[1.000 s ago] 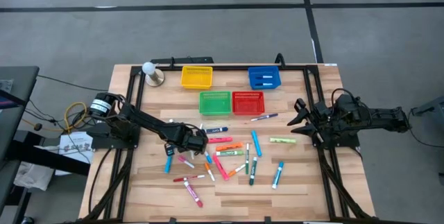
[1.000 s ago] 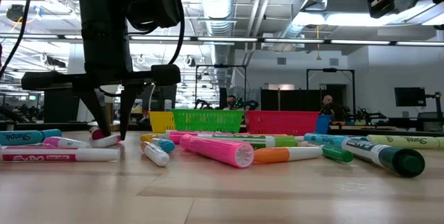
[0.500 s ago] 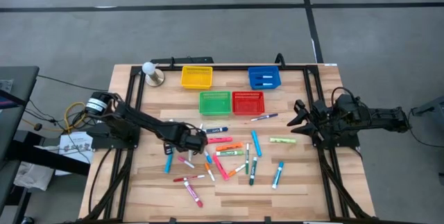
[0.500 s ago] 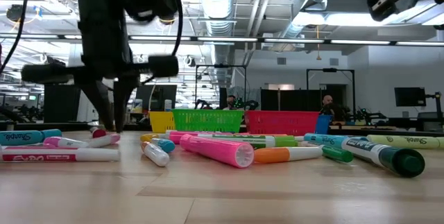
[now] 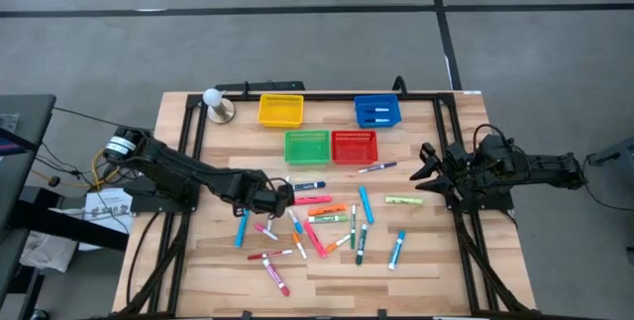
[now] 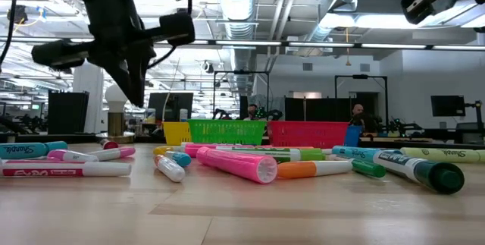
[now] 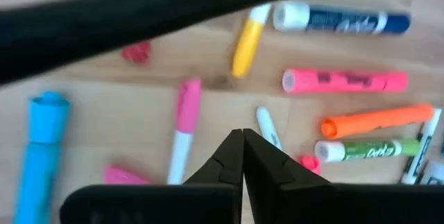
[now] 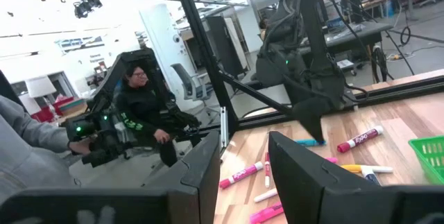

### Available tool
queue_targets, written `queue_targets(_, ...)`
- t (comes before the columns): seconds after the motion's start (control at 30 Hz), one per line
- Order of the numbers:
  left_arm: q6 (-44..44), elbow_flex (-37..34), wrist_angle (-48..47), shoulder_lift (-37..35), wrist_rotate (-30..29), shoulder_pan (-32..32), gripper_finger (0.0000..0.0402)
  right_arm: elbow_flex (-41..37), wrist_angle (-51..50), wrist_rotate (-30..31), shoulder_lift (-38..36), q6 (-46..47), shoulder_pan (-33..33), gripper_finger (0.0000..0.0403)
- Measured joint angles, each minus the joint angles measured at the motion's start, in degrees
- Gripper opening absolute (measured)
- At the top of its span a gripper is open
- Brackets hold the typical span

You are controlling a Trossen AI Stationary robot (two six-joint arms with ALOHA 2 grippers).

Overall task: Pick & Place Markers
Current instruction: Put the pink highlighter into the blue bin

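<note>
Many markers in pink, orange, green, blue and white lie scattered flat on the middle of the wooden table. My left gripper hangs above their left part, shut and with nothing in it. In the low view it is well clear of the table. Straight below it lie a pink-and-white marker and a small white one. My right gripper waits at the table's right edge, level and open, with nothing between its fingers.
Four small mesh baskets stand at the far side: yellow, blue with markers inside, green and red. A white knob-topped object stands at the far left. A seated person shows beyond the table.
My left gripper has shut its fingers just above the table among the left-hand markers and then risen, tipping a little as it went. It has come up with nothing; the pink-and-white marker below it has stayed on the table.
</note>
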Motion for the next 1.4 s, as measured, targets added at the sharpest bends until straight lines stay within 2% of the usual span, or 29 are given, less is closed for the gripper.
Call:
queue_targets(0.2,3.18,0.0,3.93,4.17,2.19,-0.28,0.0022,0.0,-0.02,0.0,0.0,0.02,0.01,0.0113)
queue_targets(0.33,4.88,0.0,3.99,3.8,4.33,-0.21,0.0061,0.0,-0.04,0.0,0.0,0.0,0.0,0.0113)
queue_targets(0.6,4.84,-1.2,2.81,3.39,3.99,-0.19,0.0157,0.0,-0.2,0.02,0.0,0.0,0.02,0.0113)
queue_targets(0.77,4.71,-3.41,3.21,3.4,4.45,-0.02,0.019,0.0,-0.28,0.0,0.0,-0.02,0.01,0.0113)
queue_targets(1.1,8.37,-4.03,3.97,4.46,4.08,3.46,0.0185,0.0,-0.26,0.08,0.0,-1.16,0.0,0.0113)
queue_targets(1.4,11.22,-4.02,5.14,7.67,8.47,4.69,0.0168,0.0,-0.26,0.08,0.0,-1.49,0.01,0.0113)
